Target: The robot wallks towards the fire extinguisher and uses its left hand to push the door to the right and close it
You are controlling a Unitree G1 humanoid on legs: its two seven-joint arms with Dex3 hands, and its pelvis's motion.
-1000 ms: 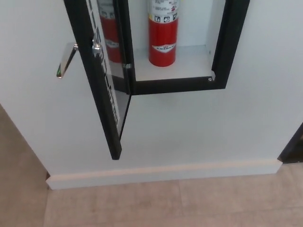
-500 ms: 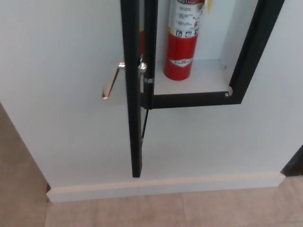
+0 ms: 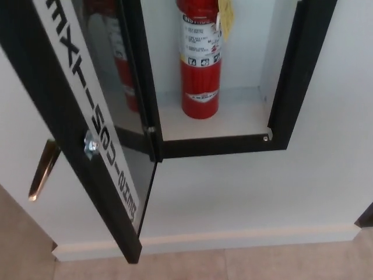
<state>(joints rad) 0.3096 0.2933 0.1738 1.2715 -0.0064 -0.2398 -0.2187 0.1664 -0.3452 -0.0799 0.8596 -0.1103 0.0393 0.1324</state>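
A red fire extinguisher point(image 3: 200, 64) with a white label and a yellow tag stands upright in a white recess framed in black point(image 3: 291, 87) in the wall. The cabinet's glass door point(image 3: 87, 122), black-framed with black lettering on a white strip, is hinged on the left of the recess and stands wide open, swinging out toward me. A metal lever handle point(image 3: 42, 172) sticks out from its outer side at the left. The glass reflects the extinguisher. Neither of my hands shows in the head view.
The white wall point(image 3: 245, 186) runs down to a white baseboard point(image 3: 233, 239) and a beige tiled floor point(image 3: 262, 265). A dark edge point(image 3: 367, 219) shows at the far right.
The whole picture has shifted: the camera is closer and lower, so the door and extinguisher look larger. The door now shows its glass face instead of standing edge-on.
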